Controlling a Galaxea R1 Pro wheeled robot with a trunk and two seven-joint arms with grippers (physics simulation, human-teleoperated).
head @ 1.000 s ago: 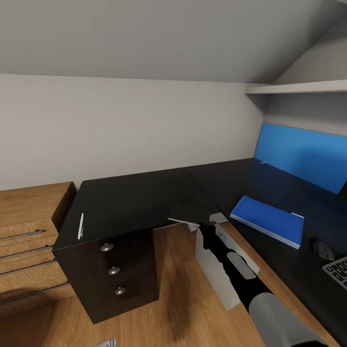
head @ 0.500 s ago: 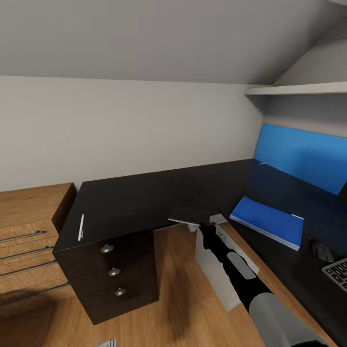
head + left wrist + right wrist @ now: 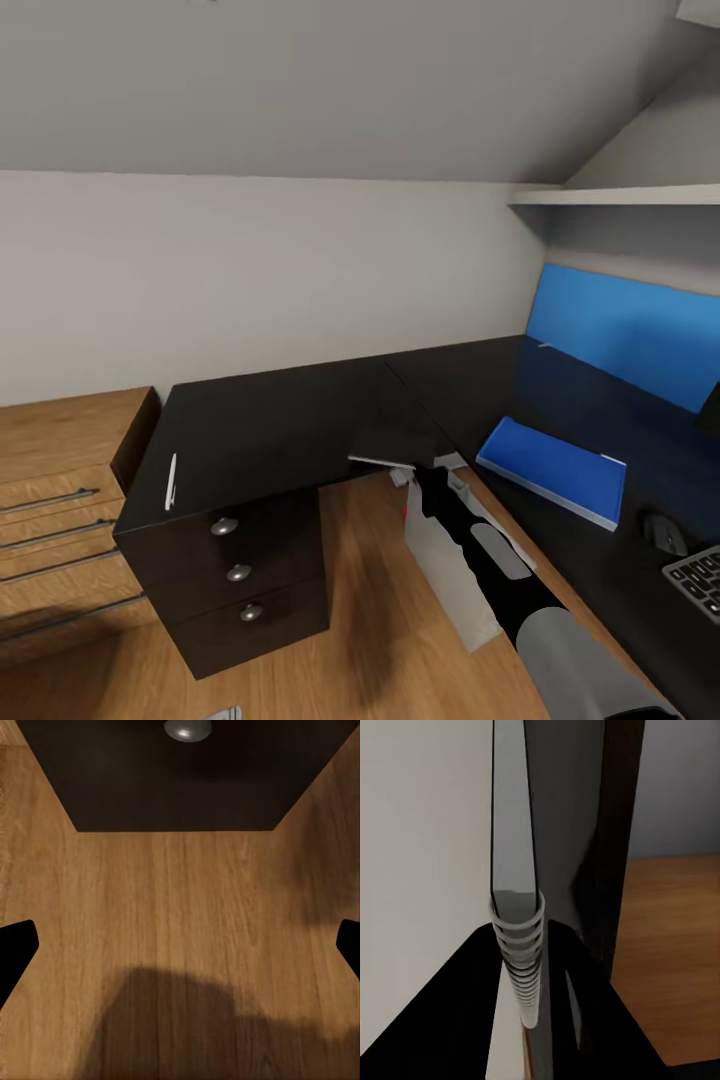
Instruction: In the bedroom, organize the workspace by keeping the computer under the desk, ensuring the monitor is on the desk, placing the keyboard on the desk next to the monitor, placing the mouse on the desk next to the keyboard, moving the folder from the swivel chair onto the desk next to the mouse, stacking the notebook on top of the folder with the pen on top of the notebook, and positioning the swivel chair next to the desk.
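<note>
My right gripper (image 3: 416, 469) is shut on the thin grey notebook (image 3: 388, 436), held flat just above the inner corner of the black L-shaped desk (image 3: 260, 415). In the right wrist view the notebook (image 3: 514, 832) runs edge-on, its spiral binding between the pads of the gripper (image 3: 531, 967). The white pen (image 3: 170, 481) lies at the desk's left edge. The blue folder (image 3: 551, 456) lies on the desk's right wing, with the mouse (image 3: 665, 533) and keyboard (image 3: 699, 581) beyond it. The light-grey computer (image 3: 440, 560) stands under the desk. My left gripper (image 3: 180, 945) hangs open over the wood floor.
A dark drawer unit with round knobs (image 3: 238, 572) carries the desk's left end; its lowest knob (image 3: 187, 729) is in the left wrist view. A light-wood chest of drawers (image 3: 55, 500) stands to its left. A blue wall panel (image 3: 630, 335) and a shelf (image 3: 620, 195) are at the right.
The whole head view has shifted slightly downward, so the camera has moved. The right gripper still holds the notebook in the same place over the desk corner.
</note>
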